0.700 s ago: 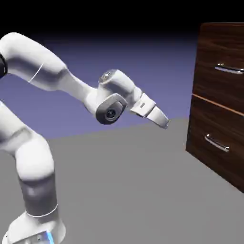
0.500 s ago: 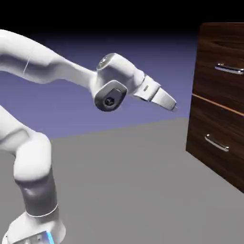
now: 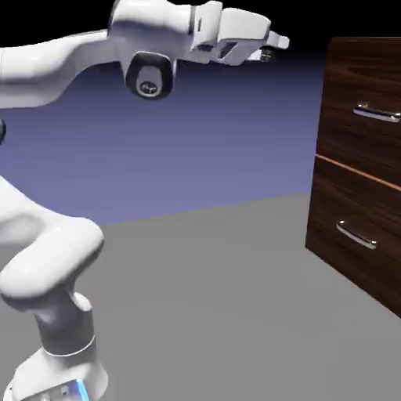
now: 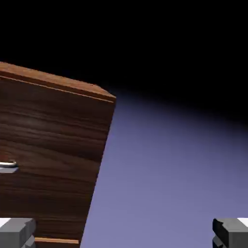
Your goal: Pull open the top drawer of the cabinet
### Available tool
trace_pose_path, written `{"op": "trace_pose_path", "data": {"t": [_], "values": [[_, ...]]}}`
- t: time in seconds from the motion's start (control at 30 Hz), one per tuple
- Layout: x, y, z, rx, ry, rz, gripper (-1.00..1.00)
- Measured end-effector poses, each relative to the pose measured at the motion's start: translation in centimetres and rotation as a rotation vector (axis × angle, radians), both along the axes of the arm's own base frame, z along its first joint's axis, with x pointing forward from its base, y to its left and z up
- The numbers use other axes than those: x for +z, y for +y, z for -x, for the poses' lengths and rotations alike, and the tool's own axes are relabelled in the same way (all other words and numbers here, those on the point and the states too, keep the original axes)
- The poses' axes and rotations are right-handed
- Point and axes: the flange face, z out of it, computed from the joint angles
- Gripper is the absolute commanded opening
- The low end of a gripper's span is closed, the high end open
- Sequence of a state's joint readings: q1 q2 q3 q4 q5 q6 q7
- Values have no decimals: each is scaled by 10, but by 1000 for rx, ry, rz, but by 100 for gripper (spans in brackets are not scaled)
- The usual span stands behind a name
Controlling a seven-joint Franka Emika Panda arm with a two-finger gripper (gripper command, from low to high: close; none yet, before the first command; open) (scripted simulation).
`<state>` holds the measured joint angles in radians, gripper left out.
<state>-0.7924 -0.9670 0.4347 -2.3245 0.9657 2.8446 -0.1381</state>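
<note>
From the exterior view I see the white arm [image 3: 70, 55] stretched across the top of the picture, its gripper [image 3: 276, 45] held roughly level and pointing toward the dark brown wood-grain cabinet [image 3: 345, 227] at the right edge. The gripper sits high, about level with the cabinet's top edge and well apart from it, with open air between. On the cabinet's face I can make out the top drawer [image 3: 362, 145] with its slim silver bar handle [image 3: 377, 114], a thin orange-brown seam [image 3: 356, 171] below it, and under that the lower drawer [image 3: 352, 251] with its own silver handle [image 3: 356, 236]; both fronts look flush and closed. The grey floor [image 3: 219, 313] spreads beneath, and the robot's base stands at the lower left. From this side I can't judge the gap between the fingers. The hand view settles that: the two grey fingertips [image 4: 17, 232] sit at opposite bottom corners, spread wide with nothing between them but part of the cabinet's front and blue-violet backdrop. This view also shows me what the exterior one doesn't, the cabinet's top corner from the front, filling the left half, with only the tip of the top drawer's handle [image 4: 8, 166] peeking in at the left edge and a sliver of the seam [image 4: 55, 240] at the bottom. The gripper's line of sight falls to the right of the cabinet.
</note>
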Motion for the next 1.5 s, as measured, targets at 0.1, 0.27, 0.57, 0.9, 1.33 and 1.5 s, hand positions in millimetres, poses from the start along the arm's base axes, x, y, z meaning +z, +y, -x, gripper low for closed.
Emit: {"op": "trace_pose_path", "data": {"t": [0.1, 0.27, 0.57, 0.9, 1.33, 1.5], "values": [[25, 23, 7, -5, -54, 99, 0], [51, 72, 1, -2, -117, 285, 0], [47, 161, -70, 41, -140, 652, 0], [-44, 198, -225, 156, -42, 1024, 0], [-219, 120, -403, 322, 117, 1251, 0], [-219, 120, -434, 322, 116, 1251, 0]]}}
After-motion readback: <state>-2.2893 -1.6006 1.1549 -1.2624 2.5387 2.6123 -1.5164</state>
